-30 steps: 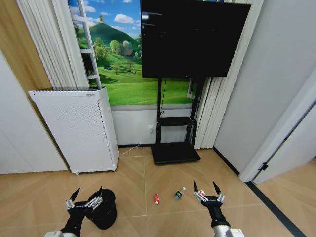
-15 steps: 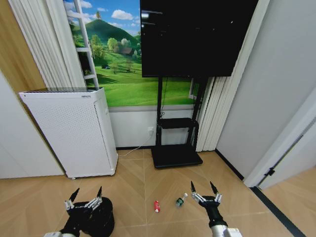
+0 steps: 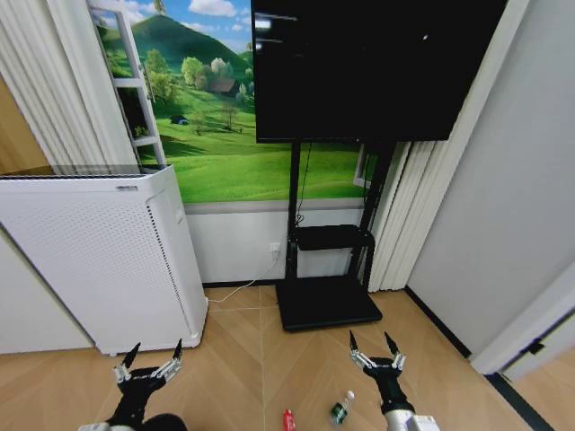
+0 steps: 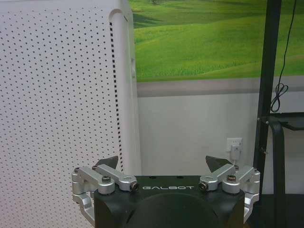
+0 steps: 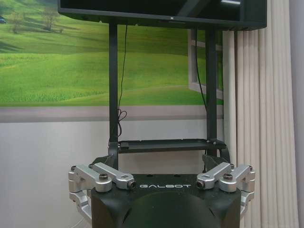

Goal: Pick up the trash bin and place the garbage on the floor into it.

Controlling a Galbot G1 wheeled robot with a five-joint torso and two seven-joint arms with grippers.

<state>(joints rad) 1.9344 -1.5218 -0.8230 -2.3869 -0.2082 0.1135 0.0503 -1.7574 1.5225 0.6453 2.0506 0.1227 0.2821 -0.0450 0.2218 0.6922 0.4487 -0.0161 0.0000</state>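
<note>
The trash bin [image 3: 169, 424] is a black shape cut off at the bottom edge of the head view, just below my left gripper [image 3: 157, 347], which is open and holds nothing. Two pieces of garbage lie on the herringbone floor [image 3: 243, 359]: a red wrapper [image 3: 288, 419] and a small clear bottle with a green label [image 3: 340, 409]. My right gripper [image 3: 369, 338] is open and empty, held just above and to the right of the bottle. In the wrist views the left gripper [image 4: 163, 162] and the right gripper [image 5: 159, 161] both show spread fingers.
A white perforated air purifier [image 3: 90, 251] stands at the left against the wall. A black TV stand [image 3: 328, 301] with a large screen [image 3: 368, 63] is straight ahead. Curtains [image 3: 400, 224] and a grey wall close the right side.
The whole head view has shifted: the camera has moved, so the bin and litter now sit at the bottom edge. Both grippers stay open and in the same pose.
</note>
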